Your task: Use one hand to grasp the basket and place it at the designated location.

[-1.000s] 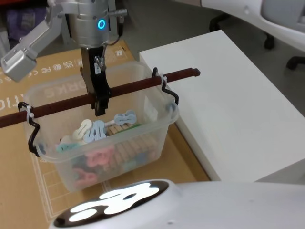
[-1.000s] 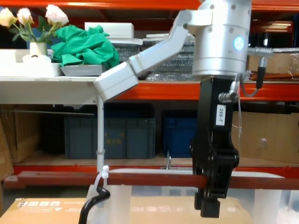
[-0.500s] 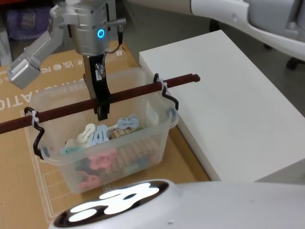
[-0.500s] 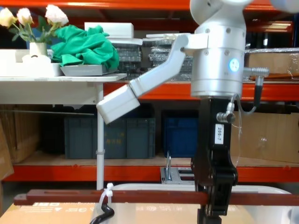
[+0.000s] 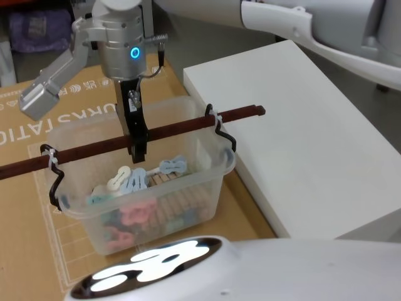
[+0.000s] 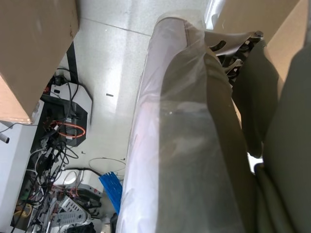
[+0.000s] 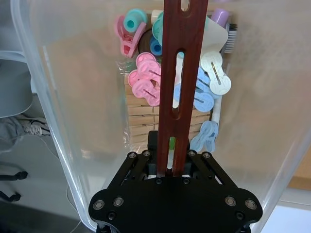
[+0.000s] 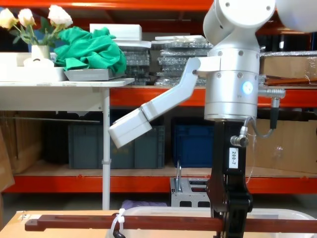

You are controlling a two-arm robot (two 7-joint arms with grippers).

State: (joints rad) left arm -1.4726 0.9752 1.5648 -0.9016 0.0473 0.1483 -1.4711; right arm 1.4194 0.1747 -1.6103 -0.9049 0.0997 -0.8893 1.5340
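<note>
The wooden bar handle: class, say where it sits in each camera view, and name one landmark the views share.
Head view: the wooden bar handle slants across the basket, from the left edge up to the right.
Chest view: the handle lies level along the bottom.
Right wrist view: it runs out from the right end effector, over the pegs.
Left wrist view: faces the floor.
Shared landmark: the end effector shut on the bar.

Translucent clear basket [image 5: 188, 191] at centre with reddish-brown handle [image 5: 178, 126]; pink, pale blue and white pegs [image 5: 135, 182] inside; black right gripper [image 5: 138, 155]; white surface [image 5: 301, 125] at right; brown cardboard [image 5: 19, 141] at left.
</note>
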